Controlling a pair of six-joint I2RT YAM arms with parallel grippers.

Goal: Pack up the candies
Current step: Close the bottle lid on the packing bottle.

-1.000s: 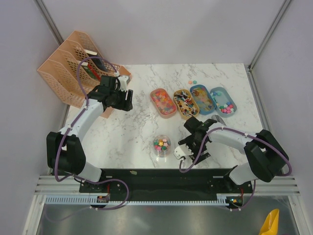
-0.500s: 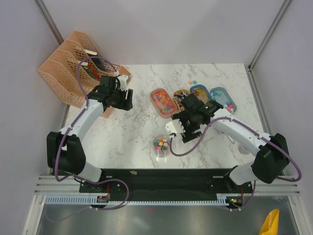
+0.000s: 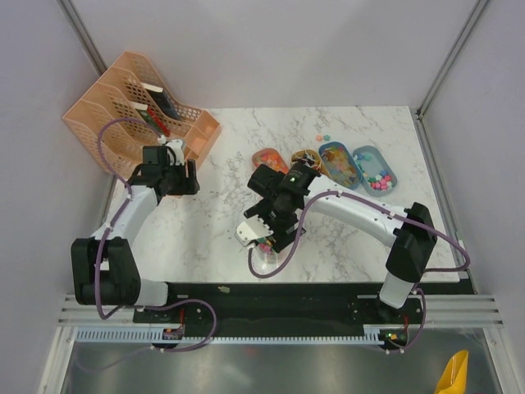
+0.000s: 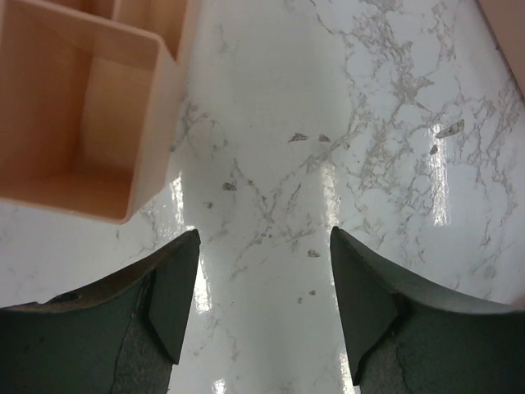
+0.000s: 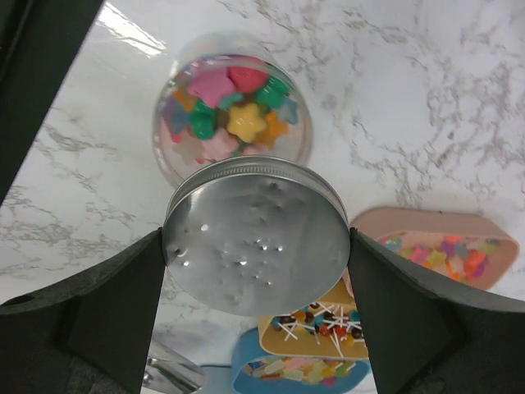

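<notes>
Candies shaped like little stars, pink, green, yellow and orange, fill a small clear jar that stands open on the marble bench toward its near edge. Far to the left of the jar and farther back, an orange file rack sits at the bench's corner, with a few dark items standing in its slots. Between the rack and the jar, closer to the rack, the left jaws hang above bare marble. They are spread wide apart with nothing between the two dark fingers, and a low orange box at the rack's front lies just beside them. Over the jar itself the right jaws are clamped on a round grey metal lid, with a dark finger pressed to each side of its rim. The lid is off the jar. From the wrist camera it overlaps the jar's far edge, and whether the two touch I cannot tell. Behind and to the right of the jar four oval trays lie side by side: a pink tray with more star candies, a yellow tray with sweets on white sticks, a blue tray, and a second blue tray holding small round balls. Beyond these, farther still from the jar, a few loose candies lie on the bare bench.
</notes>
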